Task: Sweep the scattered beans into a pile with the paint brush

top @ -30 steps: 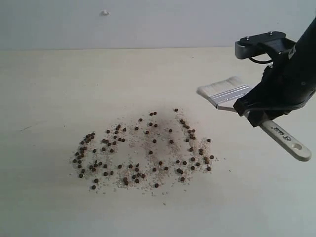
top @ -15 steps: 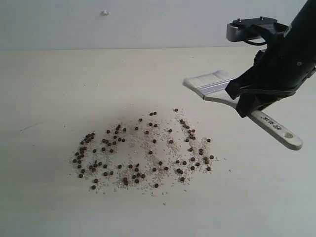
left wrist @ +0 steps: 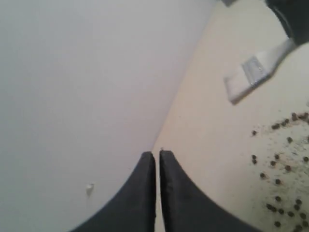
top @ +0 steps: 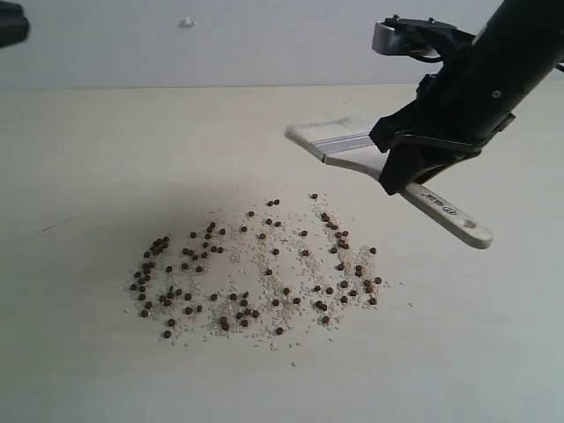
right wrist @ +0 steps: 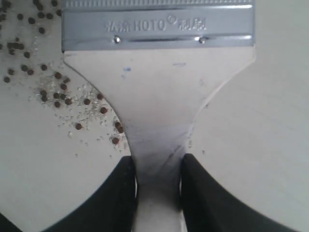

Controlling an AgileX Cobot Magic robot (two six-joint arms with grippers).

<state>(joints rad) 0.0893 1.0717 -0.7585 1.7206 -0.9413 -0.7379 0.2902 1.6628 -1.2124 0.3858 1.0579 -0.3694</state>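
Dark brown beans lie scattered with whitish grit across the table's middle; no heap has formed. They also show as beans and beans. My right gripper is shut on the paint brush handle and holds it in the air above and behind the beans' right part, bristles pointing left. In the right wrist view the gripper clamps the wooden neck below the silver ferrule. My left gripper is shut and empty, far off at the upper left; the brush is in its view.
A pale wooden table runs back to a grey wall carrying a small white mark. The left arm's dark tip shows at the top left corner.
My right gripper has carried the brush up and to the left, bringing the bristles over the area behind the beans. The beans have not moved.
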